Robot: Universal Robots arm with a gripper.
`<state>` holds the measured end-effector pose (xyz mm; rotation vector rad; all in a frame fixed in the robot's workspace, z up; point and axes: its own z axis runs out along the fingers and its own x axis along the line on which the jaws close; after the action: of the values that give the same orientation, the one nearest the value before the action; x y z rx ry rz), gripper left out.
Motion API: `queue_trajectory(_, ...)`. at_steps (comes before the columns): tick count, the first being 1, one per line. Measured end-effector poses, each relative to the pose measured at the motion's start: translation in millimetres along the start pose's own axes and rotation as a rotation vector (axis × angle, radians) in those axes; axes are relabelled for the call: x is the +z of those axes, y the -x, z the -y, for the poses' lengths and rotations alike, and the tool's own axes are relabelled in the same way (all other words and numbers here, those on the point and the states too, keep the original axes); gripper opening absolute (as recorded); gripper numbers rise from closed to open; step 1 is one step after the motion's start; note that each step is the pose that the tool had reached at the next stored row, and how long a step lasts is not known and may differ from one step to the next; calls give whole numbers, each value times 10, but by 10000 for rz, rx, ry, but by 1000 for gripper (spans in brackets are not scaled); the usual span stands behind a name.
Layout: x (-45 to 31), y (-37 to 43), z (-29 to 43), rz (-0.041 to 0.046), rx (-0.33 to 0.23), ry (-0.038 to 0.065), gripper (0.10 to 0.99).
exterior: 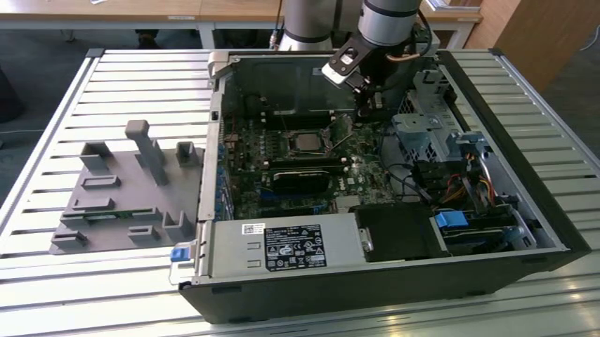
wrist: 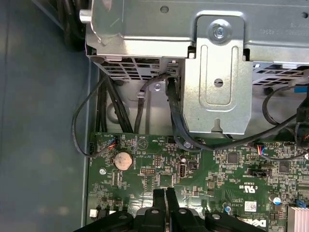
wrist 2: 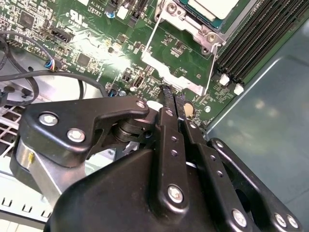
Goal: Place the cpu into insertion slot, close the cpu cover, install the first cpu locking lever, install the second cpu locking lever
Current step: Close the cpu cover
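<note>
My black metal gripper (wrist 2: 172,95), w/ fingers pressed together, hovers over green circuit board (wrist 2: 96,43). Pale silver square cpu (wrist 2: 217,7) partly cut off.

1. A slatted table (exterior: 75,295) carries an open black case (exterior: 375,291).
2. A grey fixture (exterior: 122,189) lies beside the case, on the exterior view's left.
3. A white-labelled box (exterior: 281,247) sits along the case's near side, with a blue tab (exterior: 180,253) at its end on the exterior view's left.
4. A coin cell (wrist: 122,160) sits on the green board (wrist: 159,169), near a metal cage (wrist: 217,72) and black cables (wrist: 79,130).
</note>
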<state>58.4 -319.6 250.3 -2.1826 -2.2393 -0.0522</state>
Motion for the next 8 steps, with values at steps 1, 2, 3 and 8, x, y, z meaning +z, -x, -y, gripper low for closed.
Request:
queue_trajectory(1,8,0,0,0,0,-8,153)
queue_trajectory(2,12,0,0,-1,0,-10,153)
queue_trajectory(3,12,1,2,2,0,-12,153)
queue_trajectory(8,13,-2,77,-1,0,-11,153)
